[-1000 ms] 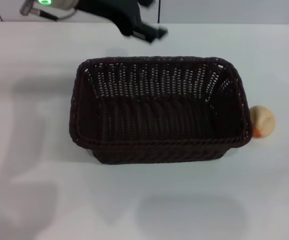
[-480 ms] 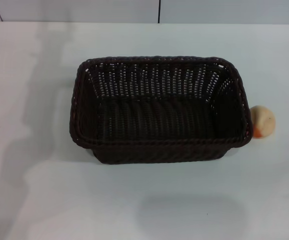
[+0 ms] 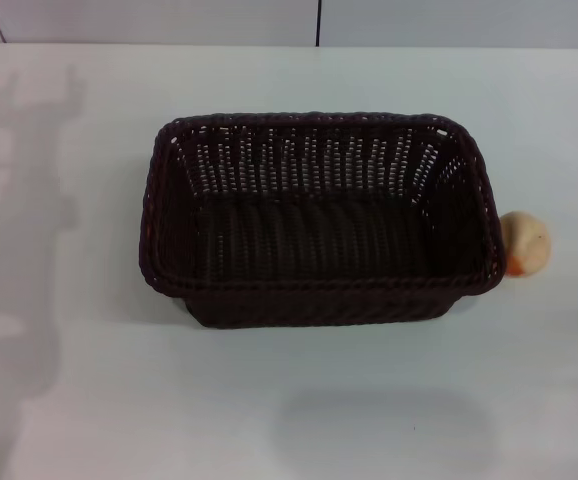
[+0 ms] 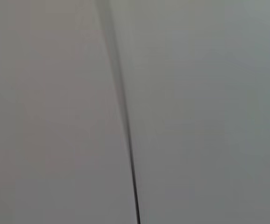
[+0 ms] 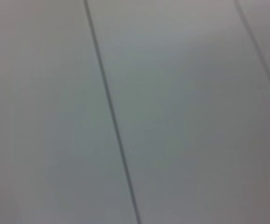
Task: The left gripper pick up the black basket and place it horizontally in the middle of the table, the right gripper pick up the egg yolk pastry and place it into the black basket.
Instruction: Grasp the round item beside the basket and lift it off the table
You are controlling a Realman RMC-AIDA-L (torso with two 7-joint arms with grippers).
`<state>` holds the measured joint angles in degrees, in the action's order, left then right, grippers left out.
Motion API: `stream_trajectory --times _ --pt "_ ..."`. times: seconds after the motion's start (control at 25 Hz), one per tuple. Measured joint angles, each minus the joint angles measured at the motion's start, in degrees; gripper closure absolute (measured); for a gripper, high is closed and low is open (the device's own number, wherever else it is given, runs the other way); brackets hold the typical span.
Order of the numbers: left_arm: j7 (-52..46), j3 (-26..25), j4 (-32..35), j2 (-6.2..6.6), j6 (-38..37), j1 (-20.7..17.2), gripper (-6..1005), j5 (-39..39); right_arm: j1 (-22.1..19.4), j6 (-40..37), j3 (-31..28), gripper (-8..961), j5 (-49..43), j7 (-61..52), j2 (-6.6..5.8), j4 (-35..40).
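Dark woven wicker black basket (image 3: 319, 220) sits lengthwise mid white table (image 3: 69, 400), so that step looks done. Pale round egg yolk pastry (image 3: 524, 243) lies outside, touching its right end. Neither gripper visible; left open by its shadow, right jaw state unknown.

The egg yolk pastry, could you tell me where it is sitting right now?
In the head view, the egg yolk pastry rests on the table on the robot's right, just outside the black basket.

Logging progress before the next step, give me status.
Both grippers out of view. Black basket upright mid-table, empty. Egg yolk pastry on the table at its right end, nothing blocking.
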<state>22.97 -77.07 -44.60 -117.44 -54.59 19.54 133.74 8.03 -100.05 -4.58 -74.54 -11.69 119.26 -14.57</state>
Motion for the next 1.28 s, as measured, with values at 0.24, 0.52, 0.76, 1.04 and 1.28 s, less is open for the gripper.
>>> stream_trajectory --times 0.24,0.52,0.76,1.04,1.28 --pt "-30.2 -6.8 22.7 1.17 -4.7 4.6 209 12.5 3.1 4.7 10.7 137 0.0 0.0 -0.09 1.0" --pt "-27.5 -8.8 27.3 -0.15 -7.0 3.9 208 13.7 9.9 17.1 19.4 137 -0.1 0.0 -0.02 0.8" --pt "-25.1 -8.4 27.4 -0.38 -7.1 3.6 209 14.0 13.5 24.3 20.7 137 -2.4 0.1 0.13 -0.3" --pt "-24.7 -8.1 27.1 -0.42 -7.4 3.6 210 14.2 13.3 25.9 20.4 137 -2.5 -0.4 0.13 -0.6" --pt "-24.6 -8.0 27.1 -0.42 -7.4 3.6 210 14.3 13.2 27.4 20.2 264 -2.3 -0.4 0.07 -0.9"
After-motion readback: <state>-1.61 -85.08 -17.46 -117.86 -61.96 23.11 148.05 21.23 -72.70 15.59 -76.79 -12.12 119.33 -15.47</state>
